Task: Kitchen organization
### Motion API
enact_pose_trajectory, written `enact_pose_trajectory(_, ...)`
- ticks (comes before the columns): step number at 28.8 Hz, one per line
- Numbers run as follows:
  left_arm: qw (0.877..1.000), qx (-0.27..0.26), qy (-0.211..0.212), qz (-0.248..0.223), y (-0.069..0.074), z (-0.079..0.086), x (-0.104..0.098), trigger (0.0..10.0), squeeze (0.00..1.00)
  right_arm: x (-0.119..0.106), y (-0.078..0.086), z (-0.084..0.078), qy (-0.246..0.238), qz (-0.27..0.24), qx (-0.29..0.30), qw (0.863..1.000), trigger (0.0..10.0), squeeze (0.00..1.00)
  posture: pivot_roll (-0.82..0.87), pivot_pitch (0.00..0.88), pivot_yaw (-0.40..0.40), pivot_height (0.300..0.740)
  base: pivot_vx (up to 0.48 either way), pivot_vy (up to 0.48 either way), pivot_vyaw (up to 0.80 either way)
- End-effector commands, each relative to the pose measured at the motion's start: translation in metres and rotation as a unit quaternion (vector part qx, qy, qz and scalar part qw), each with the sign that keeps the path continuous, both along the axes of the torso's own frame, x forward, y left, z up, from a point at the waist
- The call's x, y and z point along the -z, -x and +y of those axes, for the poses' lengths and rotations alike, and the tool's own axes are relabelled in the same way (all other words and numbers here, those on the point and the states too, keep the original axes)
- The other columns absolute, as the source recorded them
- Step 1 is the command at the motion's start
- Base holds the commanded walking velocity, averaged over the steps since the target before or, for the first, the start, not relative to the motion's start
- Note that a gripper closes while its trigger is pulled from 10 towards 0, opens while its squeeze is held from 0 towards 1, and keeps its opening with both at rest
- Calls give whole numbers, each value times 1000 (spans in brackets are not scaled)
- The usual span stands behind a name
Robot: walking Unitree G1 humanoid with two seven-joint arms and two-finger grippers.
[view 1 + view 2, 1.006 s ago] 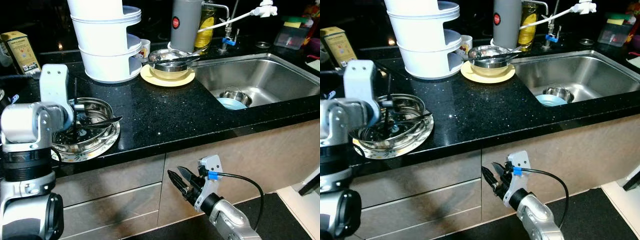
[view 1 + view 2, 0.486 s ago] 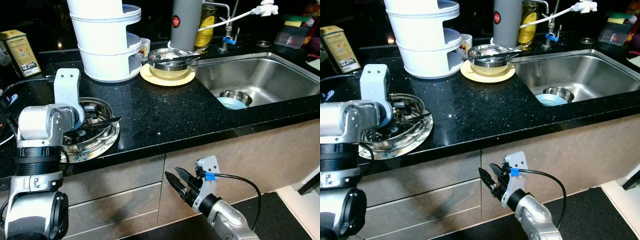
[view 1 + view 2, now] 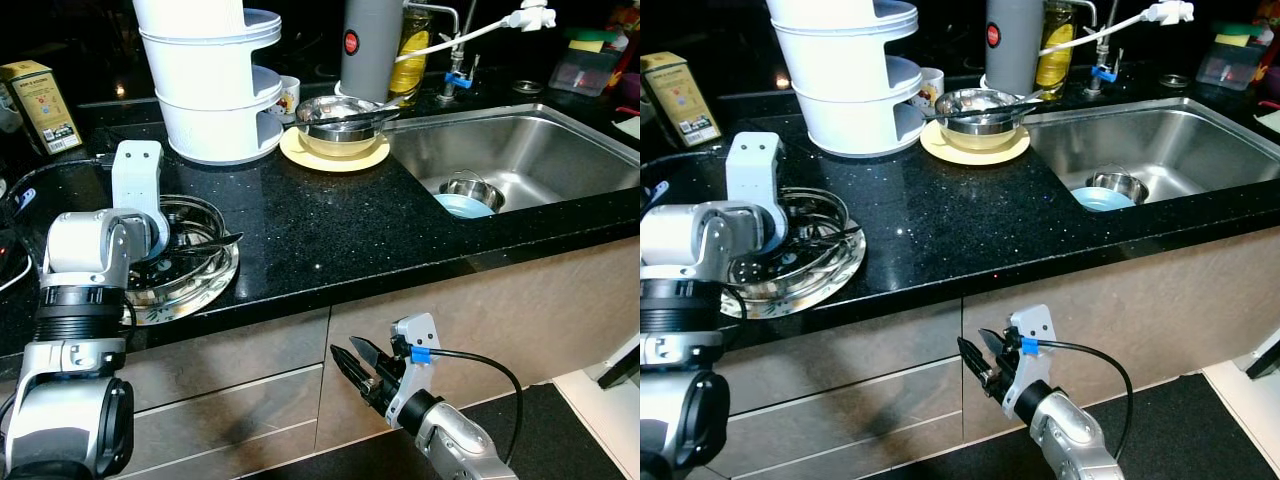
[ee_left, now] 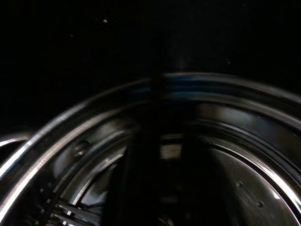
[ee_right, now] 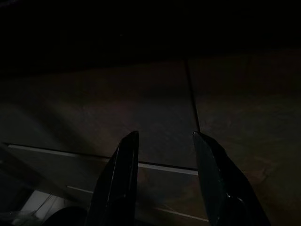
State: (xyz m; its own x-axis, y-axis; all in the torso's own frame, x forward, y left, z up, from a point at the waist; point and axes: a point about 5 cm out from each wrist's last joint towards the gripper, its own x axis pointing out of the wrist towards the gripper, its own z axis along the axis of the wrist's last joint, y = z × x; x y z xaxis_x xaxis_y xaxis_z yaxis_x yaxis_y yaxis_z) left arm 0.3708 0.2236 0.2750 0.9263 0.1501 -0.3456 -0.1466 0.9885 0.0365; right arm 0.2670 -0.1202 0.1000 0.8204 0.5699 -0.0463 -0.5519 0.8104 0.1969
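A steel bowl (image 3: pixel 205 265) sits on a patterned plate (image 3: pixel 165 312) at the left of the black counter, with dark utensils lying in it and one black handle (image 3: pixel 222 239) poking over its rim. My left gripper (image 3: pixel 168 243) reaches down into this bowl; the left wrist view is dark and shows the bowl's shiny rim (image 4: pixel 225 122) close up. Farther back, a second steel bowl (image 3: pixel 340 118) with a utensil across it rests on a yellow plate (image 3: pixel 335 155). My right gripper (image 3: pixel 346 351) hangs low before the cabinet doors, open and holding nothing.
A white tiered container (image 3: pixel 215 95) stands at the back left, with a grey flask (image 3: pixel 370 50) and an oil bottle (image 3: pixel 410 55) by the tap. The sink (image 3: pixel 540 150) holds a small steel bowl (image 3: pixel 470 188) and a blue plate (image 3: pixel 462 208). A yellow box (image 3: pixel 40 100) stands far left.
My left arm has swung to the right and its wrist now sits over the near edge of the bowl. The right gripper has barely shifted.
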Motion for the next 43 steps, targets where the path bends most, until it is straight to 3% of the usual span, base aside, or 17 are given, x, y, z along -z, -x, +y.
enact_pose_trajectory(1,1000,-9,-13,-19,-1,5,-11,0,0,-1,0,-1,1,-5,5,1000,10000,0,-37,125,-1,740,0,0,0)
enact_pose_trajectory(7,999,-14,-31,-43,1,9,-21,0,0,-4,-2,-2,0,-11,7,1000,10000,0,-37,126,-7,740,0,0,0)
enact_pose_trajectory(9,997,-10,-40,-63,1,9,-26,0,0,-5,-3,-3,-1,-14,9,1000,10000,0,-35,124,-8,740,0,0,0)
enact_pose_trajectory(10,994,1,-44,-104,3,8,-38,0,0,-9,-4,-4,-4,-20,13,1000,10000,0,-35,124,-8,740,0,0,0)
enact_pose_trajectory(13,991,19,-59,-122,4,5,-45,0,0,-10,-5,-5,-8,-22,15,1000,10000,0,-34,123,-5,740,0,0,0)
enact_pose_trajectory(15,987,67,-37,-143,9,-5,-53,0,0,-12,-4,-4,-7,-23,11,1000,10000,0,-35,122,0,740,0,0,0)
enact_pose_trajectory(21,974,138,6,-177,16,-20,-64,0,0,-18,-1,-5,-5,-29,-10,1000,10000,0,-35,122,0,740,0,0,0)
enact_pose_trajectory(26,958,213,28,-192,23,-31,-68,0,0,-21,12,-4,5,-8,-89,996,10000,0,-44,126,12,740,0,0,0)
enact_pose_trajectory(27,942,264,67,-197,29,-38,-71,0,0,-33,23,-1,-35,6,-148,988,10000,0,-46,127,14,740,0,0,0)
enact_pose_trajectory(28,942,264,67,-197,29,-38,-71,0,0,-33,23,-1,-35,6,-148,988,10000,0,-46,127,14,740,0,0,0)
enact_pose_trajectory(33,922,305,108,-210,37,-45,-78,0,0,-69,43,3,-111,8,-256,960,10000,0,-52,130,18,740,0,0,0)
enact_pose_trajectory(35,922,305,108,-210,37,-45,-78,0,0,-69,43,3,-111,8,-256,960,10000,0,-52,130,18,740,0,0,0)
enact_pose_trajectory(36,923,300,114,-214,35,-46,-76,0,0,-107,48,1,-198,-33,-308,930,10000,0,-57,130,19,740,0,0,0)
enact_pose_trajectory(37,925,297,112,-211,35,-46,-75,0,0,-121,50,0,-229,-50,-322,917,10000,0,-57,130,19,740,0,0,0)
enact_pose_trajectory(38,925,297,112,-211,35,-46,-75,0,0,-121,50,0,-229,-50,-322,917,10000,0,-57,130,19,740,0,0,0)
enact_pose_trajectory(40,922,303,122,-206,34,-50,-72,0,0,-155,49,-2,-318,-110,-332,881,10000,0,-58,131,19,740,0,0,0)
enact_pose_trajectory(43,919,310,131,-207,36,-53,-71,0,0,-180,51,-4,-394,-147,-342,840,10000,0,-57,130,19,740,0,0,0)
